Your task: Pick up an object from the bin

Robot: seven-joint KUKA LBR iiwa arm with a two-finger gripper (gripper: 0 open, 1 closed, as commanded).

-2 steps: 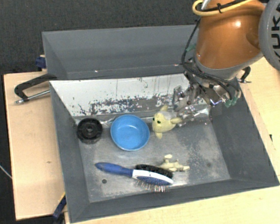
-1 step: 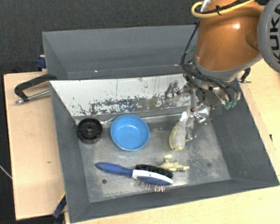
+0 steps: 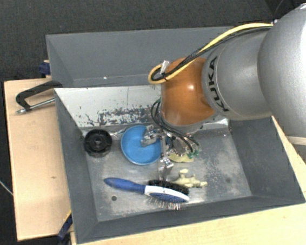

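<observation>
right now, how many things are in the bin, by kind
black round cap: 1
blue round lid: 1
blue-handled brush: 1
small cream piece: 1
pale yellow piece: 1
total: 5, though anything under the gripper is hidden

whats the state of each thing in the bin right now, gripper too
black round cap: lying flat, apart from the rest
blue round lid: lying flat, right edge hidden under the gripper
blue-handled brush: lying down, handle pointing left
small cream piece: lying right beside the brush head
pale yellow piece: beside the gripper, above the cream piece
gripper: lowered, between the lid and the brush head
</observation>
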